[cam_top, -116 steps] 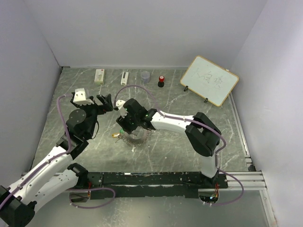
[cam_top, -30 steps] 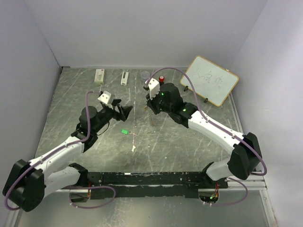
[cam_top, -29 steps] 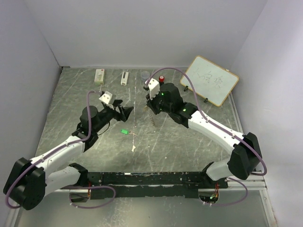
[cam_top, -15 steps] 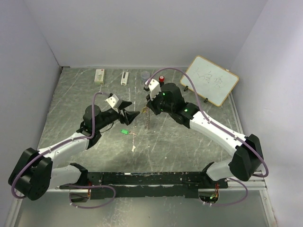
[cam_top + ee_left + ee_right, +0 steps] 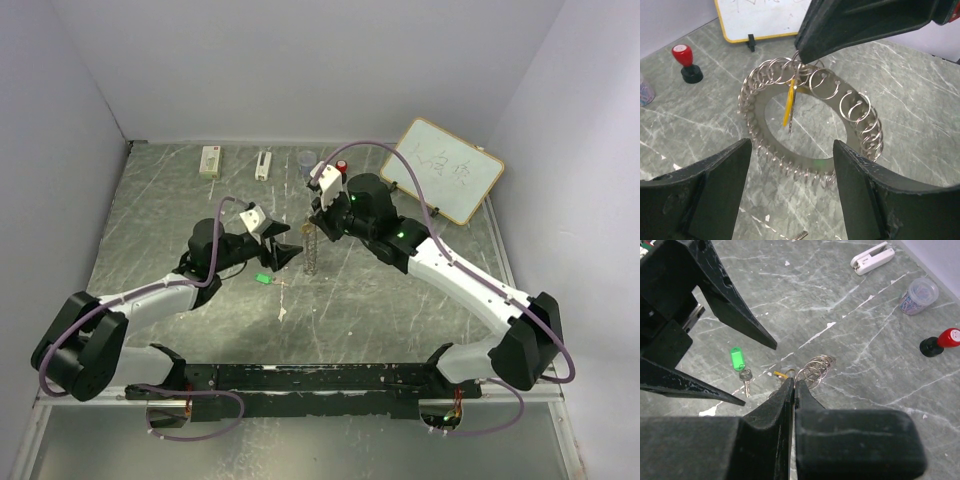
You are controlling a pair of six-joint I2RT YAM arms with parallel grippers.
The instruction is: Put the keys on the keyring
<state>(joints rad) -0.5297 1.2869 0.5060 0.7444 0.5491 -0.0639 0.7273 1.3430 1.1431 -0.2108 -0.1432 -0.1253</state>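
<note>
The keyring (image 5: 860, 112) hangs upright above the worktop (image 5: 920, 85). The right claw (image 5: 799, 54) pinches it at its top rim, fingers pressed together on the metal. The yellow-headed key (image 5: 789, 102) dangles from that top rim across the ring's opening (which of the small loops carries it I cannot tell). The green-headed key (image 5: 738, 361) lies flat on the worktop on the left arm's side of the ring, apart from it and touching nothing else. The left claw (image 5: 792, 145) faces the ring's broad side with its fingers spread wide, gripping nothing. Toward the back of the worktop stand a red-capped stamp (image 5: 685, 62), a small cup of paper clips (image 5: 918, 296) and a whiteboard (image 5: 442, 170).
</note>
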